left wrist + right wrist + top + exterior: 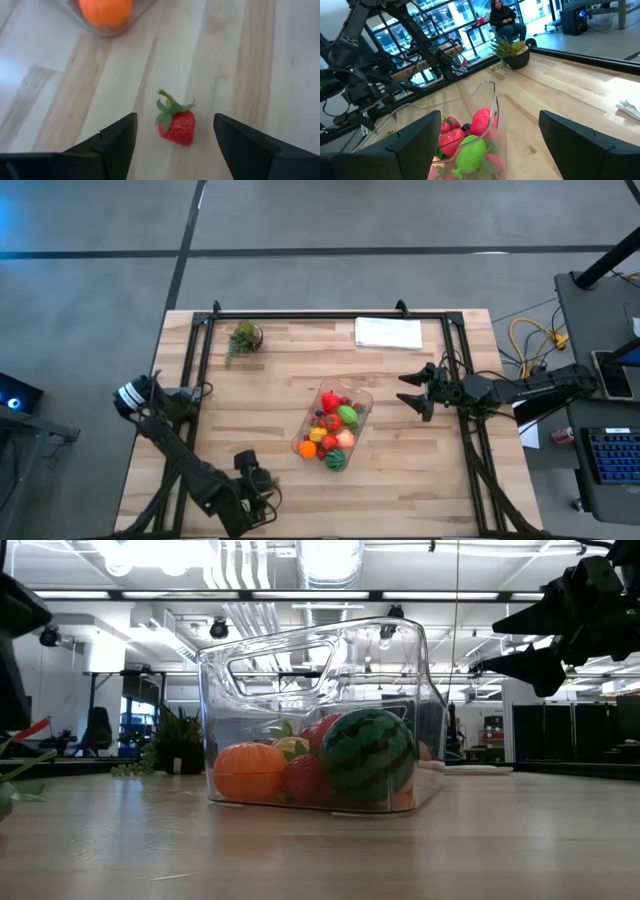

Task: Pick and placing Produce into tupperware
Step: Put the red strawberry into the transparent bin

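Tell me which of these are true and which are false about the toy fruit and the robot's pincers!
1. A small red toy strawberry with a green stalk lies on the wooden table, outside the clear plastic rectangular tub. True.
2. The left pincer is squeezing the strawberry. False: its fingers stand open on either side of it, not touching.
3. The round orange toy fruit sits inside the tub. True.
4. The striped green toy watermelon lies on the flat white sheet. False: it is in the tub.
5. The right pincer holds a fruit. False: it is open and empty beside the tub.
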Tool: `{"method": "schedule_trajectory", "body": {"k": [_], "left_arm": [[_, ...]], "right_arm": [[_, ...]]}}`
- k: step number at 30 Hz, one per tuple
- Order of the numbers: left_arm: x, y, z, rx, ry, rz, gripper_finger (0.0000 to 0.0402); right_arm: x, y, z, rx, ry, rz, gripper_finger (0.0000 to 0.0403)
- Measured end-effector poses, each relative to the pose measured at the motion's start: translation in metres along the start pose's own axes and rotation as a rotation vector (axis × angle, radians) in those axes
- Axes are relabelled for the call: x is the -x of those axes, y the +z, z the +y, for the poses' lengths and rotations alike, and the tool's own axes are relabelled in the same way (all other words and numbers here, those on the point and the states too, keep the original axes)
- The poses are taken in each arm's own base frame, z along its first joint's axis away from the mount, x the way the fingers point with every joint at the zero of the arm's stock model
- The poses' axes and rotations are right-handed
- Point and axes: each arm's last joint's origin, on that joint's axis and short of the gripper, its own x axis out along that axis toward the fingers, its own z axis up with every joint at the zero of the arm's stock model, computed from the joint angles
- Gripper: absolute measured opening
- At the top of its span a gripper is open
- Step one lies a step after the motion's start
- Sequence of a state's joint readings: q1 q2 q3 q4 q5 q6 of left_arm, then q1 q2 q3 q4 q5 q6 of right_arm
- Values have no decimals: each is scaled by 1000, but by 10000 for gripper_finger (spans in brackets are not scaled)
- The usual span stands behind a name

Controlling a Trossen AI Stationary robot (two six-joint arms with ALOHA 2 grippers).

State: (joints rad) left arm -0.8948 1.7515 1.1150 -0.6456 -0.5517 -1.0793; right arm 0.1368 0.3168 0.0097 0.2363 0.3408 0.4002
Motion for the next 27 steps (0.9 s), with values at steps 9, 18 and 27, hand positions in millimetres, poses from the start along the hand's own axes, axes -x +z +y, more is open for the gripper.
{"method": "schedule_trajectory", "body": {"k": [9, 18, 27], "left_arm": [[-19, -14, 0, -69, -119, -48, 248], [-26, -23, 10, -90, -84, -28, 248], [-30, -27, 15, -100, -58, -33, 248]], "right_arm": [[0, 0, 0, 0, 0, 0, 328], [0, 0, 0, 0, 0, 0, 328], [0, 0, 0, 0, 0, 0, 327]]}}
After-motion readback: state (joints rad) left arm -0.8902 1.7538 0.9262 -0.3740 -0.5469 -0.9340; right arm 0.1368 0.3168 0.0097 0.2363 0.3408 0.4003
